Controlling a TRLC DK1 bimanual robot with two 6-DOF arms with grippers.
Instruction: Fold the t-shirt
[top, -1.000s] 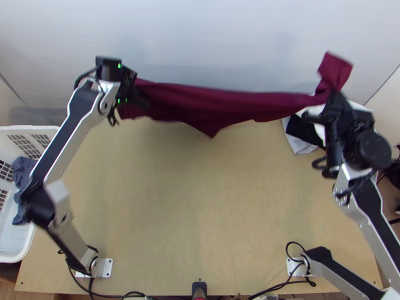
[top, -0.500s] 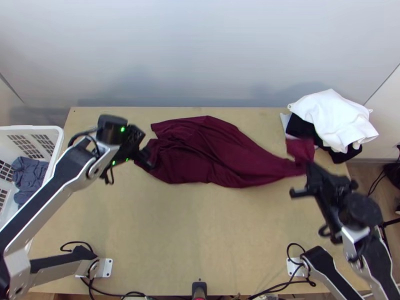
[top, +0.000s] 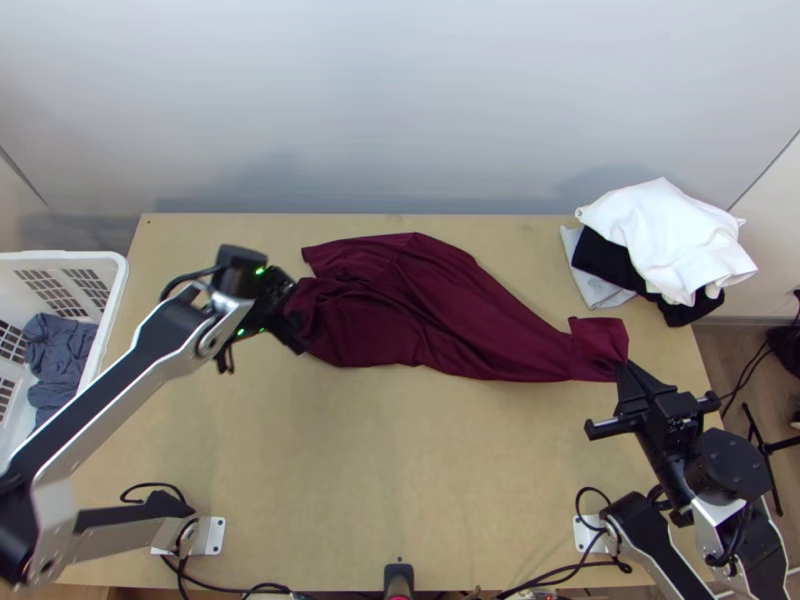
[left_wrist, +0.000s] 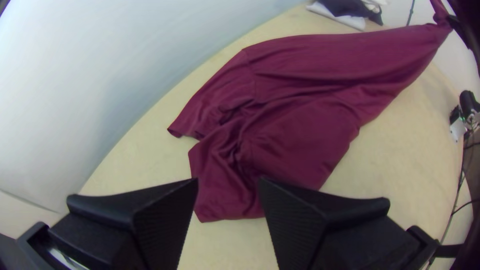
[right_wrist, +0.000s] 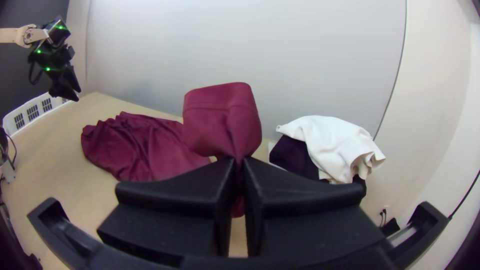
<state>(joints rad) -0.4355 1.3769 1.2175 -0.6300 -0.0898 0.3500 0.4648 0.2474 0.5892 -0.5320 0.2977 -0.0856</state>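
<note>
"T-shirt: where is it lying?"

"Maroon item, lying crosswise on the light wooden table, between the two arms. The broad part is resting on the wood, nearer the left arm's side, and the cloth is narrowing toward the right arm's side."

"Condition of the cloth?"

"Loosely spread, uneven. Creases are running along its length, and folds are bunching at the broad end."

"Right gripper?"

"Its fingers are closing on the narrow end of the garment, pinching the cloth between them. In the right wrist view a flap is standing up beyond the pinch, and a little maroon is showing below it."

"Left gripper?"

"Its fingers are standing well parted and are holding nothing. It is hanging above the table near the broad end, apart from the cloth; the right wrist view is confirming the clearance."

"Other items?"

"Toward the far corner on the right arm's side, a white garment is lying heaped over a black garment, with a light grey garment showing beneath. On the left arm's side, a white basket is standing beside the table and holding a crumpled grey-blue cloth."
</note>
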